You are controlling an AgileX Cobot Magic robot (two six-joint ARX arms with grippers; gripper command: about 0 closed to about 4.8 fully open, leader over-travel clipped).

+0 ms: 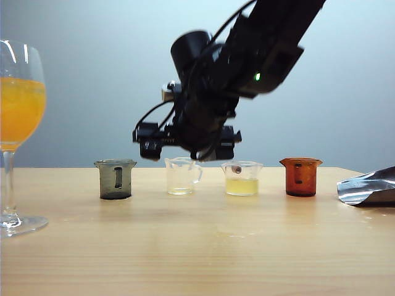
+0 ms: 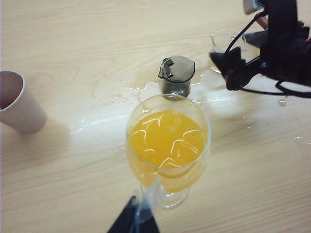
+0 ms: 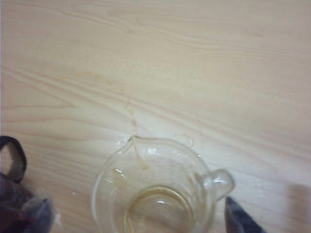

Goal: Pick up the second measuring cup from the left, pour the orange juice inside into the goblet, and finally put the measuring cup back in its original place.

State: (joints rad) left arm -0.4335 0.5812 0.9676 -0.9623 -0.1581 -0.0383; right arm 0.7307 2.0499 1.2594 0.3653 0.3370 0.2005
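Goblet (image 1: 18, 123) leftmost; measuring cup (image 3: 155, 194) between spread right claw (image 3: 141, 213) tips.

Soft, even light fills all three views, casting only faint shadows on the wooden table (image 1: 203, 246). The exterior view is slightly hazy, with bright glints on the goblet (image 1: 18, 98). The right wrist view is washed out and soft-focused, and the right gripper's fingertips (image 3: 240, 218) blur at its edge.

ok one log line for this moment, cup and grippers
measuring cup: emptied, on table | goblet: orange juice | right gripper: open above cup | left gripper: at goblet
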